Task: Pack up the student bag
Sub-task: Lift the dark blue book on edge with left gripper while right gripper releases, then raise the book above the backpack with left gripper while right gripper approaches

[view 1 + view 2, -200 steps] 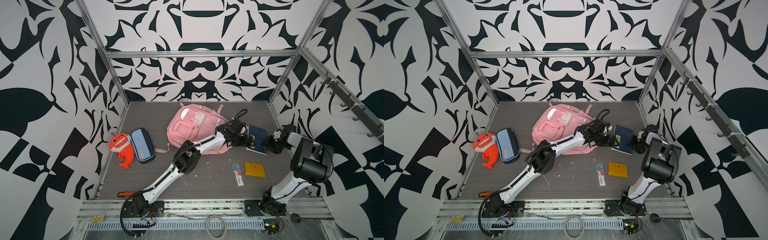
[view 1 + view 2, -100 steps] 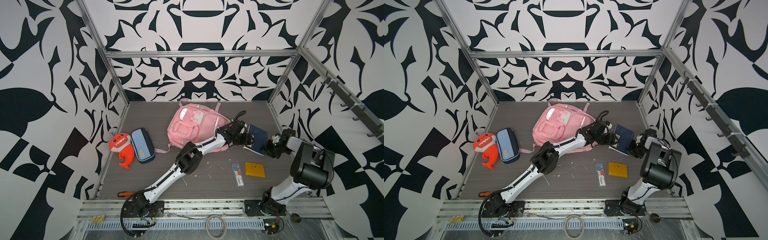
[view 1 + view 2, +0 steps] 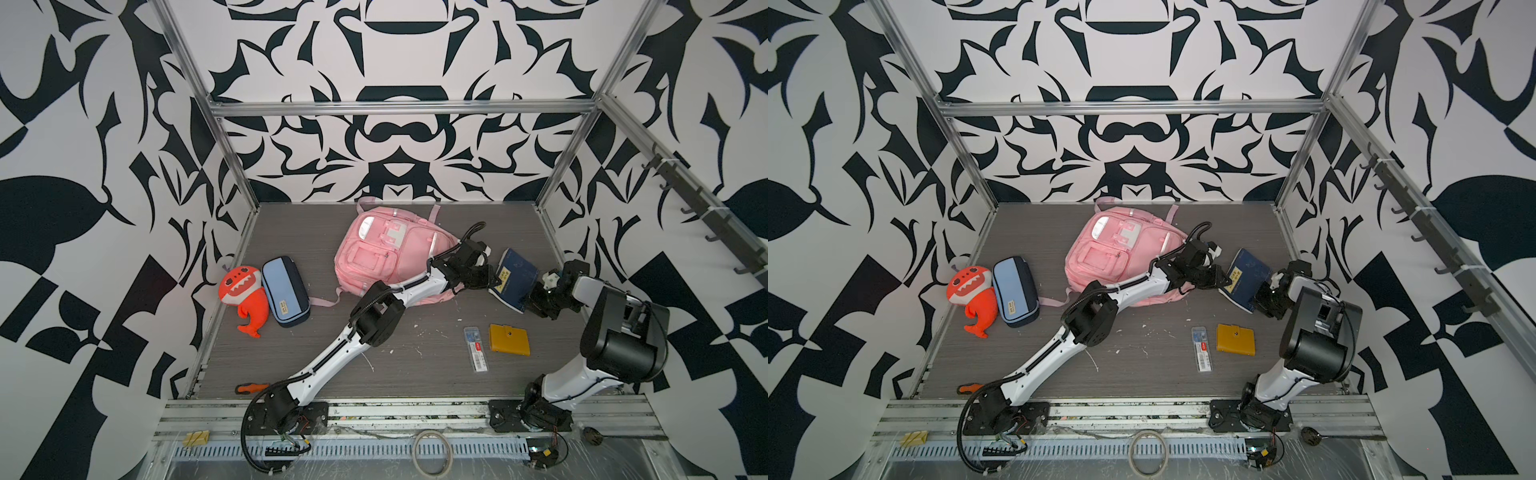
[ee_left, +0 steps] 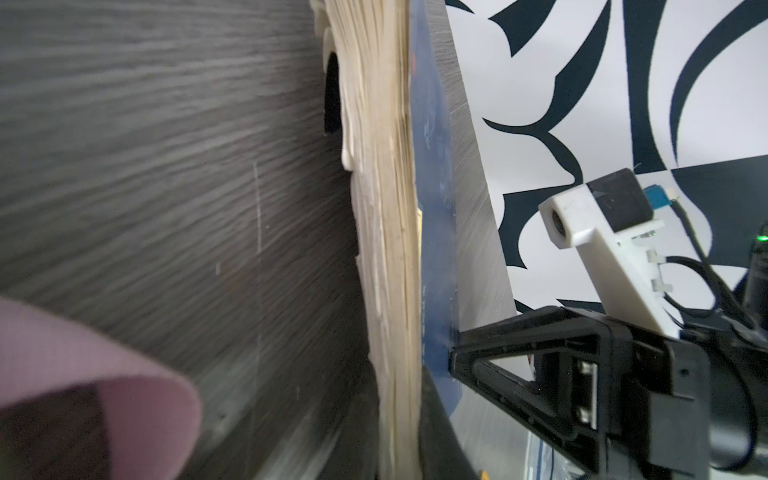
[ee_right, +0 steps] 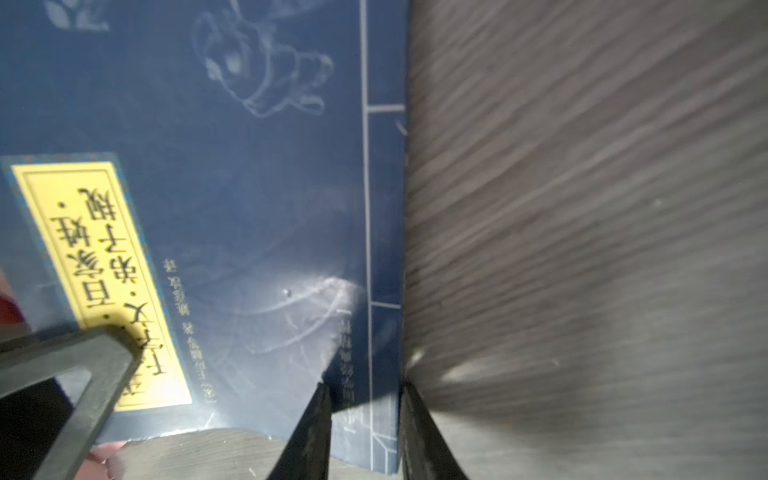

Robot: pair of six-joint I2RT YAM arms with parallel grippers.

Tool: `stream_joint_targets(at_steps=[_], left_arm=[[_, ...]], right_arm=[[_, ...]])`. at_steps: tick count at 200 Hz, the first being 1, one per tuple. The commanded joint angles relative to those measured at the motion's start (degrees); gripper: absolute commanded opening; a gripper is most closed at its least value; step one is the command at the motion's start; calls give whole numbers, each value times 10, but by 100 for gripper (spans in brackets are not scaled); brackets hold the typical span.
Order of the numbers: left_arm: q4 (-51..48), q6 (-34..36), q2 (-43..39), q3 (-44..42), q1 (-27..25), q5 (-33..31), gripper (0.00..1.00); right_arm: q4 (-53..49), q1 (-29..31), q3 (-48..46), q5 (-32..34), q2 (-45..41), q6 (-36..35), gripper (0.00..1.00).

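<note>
The student bag (image 3: pixel 386 253) (image 3: pixel 1117 249) is a pink backpack lying flat at the back middle of the table. Just right of it a dark blue book (image 3: pixel 515 276) (image 3: pixel 1246 276) with a yellow title label is tilted up off the table. Only my left gripper holds it. My left gripper (image 3: pixel 492 282) (image 4: pixel 401 457) is shut on the book's cream page edge (image 4: pixel 386 249). My right gripper (image 3: pixel 530 301) (image 5: pixel 365 415) is part open at the spine corner (image 5: pixel 382 249). A fold of pink bag fabric (image 4: pixel 83 374) shows in the left wrist view.
An orange-red plush toy (image 3: pixel 245 295) and a blue pencil case (image 3: pixel 286 297) lie at the left. A yellow wallet (image 3: pixel 509 339) and a clear pen-refill pack (image 3: pixel 476 348) lie in front of the book. An orange-handled tool (image 3: pixel 251 387) sits at the front edge.
My left gripper has closed onto the book's page edge. The right gripper has narrowed onto the spine corner. The book stays beside the bag, now held by the left gripper only.
</note>
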Motion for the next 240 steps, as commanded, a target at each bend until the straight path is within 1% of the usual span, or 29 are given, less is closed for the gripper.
stream_joint_targets(at_steps=[1, 6, 19, 27, 40, 46, 65, 74, 90, 104, 120, 134, 160, 173, 196, 223, 240], left_arm=[[-12, 6, -63, -22, 7, 36, 0], [-6, 2, -79, -33, 9, 41, 0], [10, -14, -117, -61, 15, 52, 0], [14, -21, -138, -71, 20, 61, 0], [6, -26, -166, -75, 30, 74, 0], [-1, -26, -179, -74, 35, 80, 0], [-36, -23, -220, -72, 57, 92, 0], [-72, -23, -237, -66, 71, 91, 0], [-138, -11, -266, -49, 98, 86, 0], [-173, -5, -293, -57, 124, 72, 0], [-178, -8, -328, -88, 150, 63, 0], [-160, -16, -366, -137, 172, 57, 0], [-154, -5, -431, -202, 208, 47, 0], [-128, -17, -466, -250, 226, 45, 0], [-38, -57, -524, -364, 255, 44, 0], [10, -77, -566, -443, 279, 47, 0], [79, -116, -586, -500, 290, 51, 0]], right_arm=[[31, 9, -2, -66, -70, 30, 30], [41, 13, -3, -80, -87, 41, 32], [68, 40, -3, -121, -133, 60, 41], [67, 64, 5, -130, -156, 64, 45], [62, 105, 17, -123, -198, 68, 50], [73, 127, 13, -112, -226, 79, 54], [168, 154, -24, -93, -314, 148, 65], [197, 166, -27, -80, -332, 169, 67], [197, 198, 7, -75, -314, 171, 70], [201, 219, 38, -69, -291, 187, 73], [259, 241, 37, -56, -287, 240, 75], [290, 259, 37, -43, -285, 286, 76], [313, 306, 30, 4, -288, 366, 78], [322, 332, 15, 31, -289, 408, 79], [360, 375, -19, 76, -287, 474, 80], [393, 421, -30, 108, -263, 511, 81], [434, 447, -50, 129, -244, 546, 81]])
